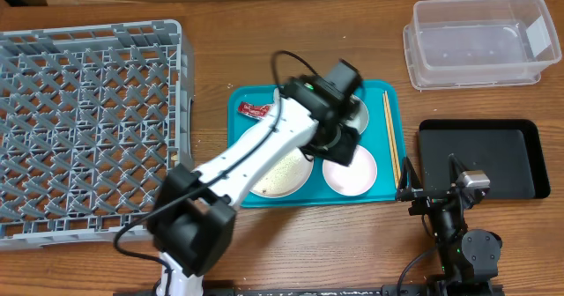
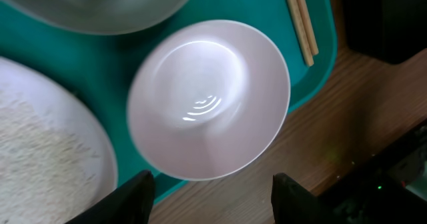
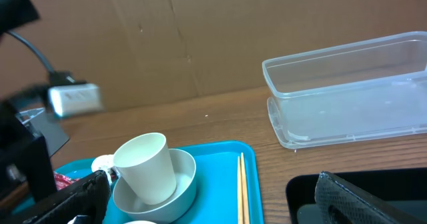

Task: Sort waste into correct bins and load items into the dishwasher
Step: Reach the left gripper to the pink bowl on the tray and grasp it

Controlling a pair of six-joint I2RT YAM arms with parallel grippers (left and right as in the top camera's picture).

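- Two claws, both spread, neither holding anything.
- Left claw point(image 2: 212, 181) hangs straight over the pink bowl point(image 2: 210, 97). Its fingers point(image 2: 130, 197) sit either side of the bowl's near rim, with no contact that I can see.
- The pink bowl is upright and empty, at the corner of the teal tray point(image 2: 80, 57) nearest the right arm. The plate point(image 1: 278, 177) with rice point(image 2: 33, 151) is just beside it, and the chopsticks point(image 1: 388, 129) lie along the tray's right edge.
- The grey bowl point(image 3: 157, 187) is further back on the tray, with the cup point(image 3: 143, 165) standing in it. The wrapper point(image 1: 256, 111) is at the tray's far left corner.
- Right claw point(image 3: 212, 184) is parked well above the bench point(image 1: 291, 243) by the black tray point(image 1: 480, 155), facing the teal tray and clear of the work.
- My read on the step: loading, at the point of grasping the pink bowl. Waste isn't sorted yet, since the tub point(image 1: 480, 40) and black tray look empty. The rack point(image 1: 88, 129) holds nothing.
- Next move, as I judge it:
  - Come down so one finger goes inside the rim and one outside, then pinch the wall.
  - Lift clear of the plate before swinging.
  - Carry it across the tray to the rack, well to the left.
- Risk: the bowl is glossy with a sloped wall, so a shallow pinch may slip or tip it onto the plate.
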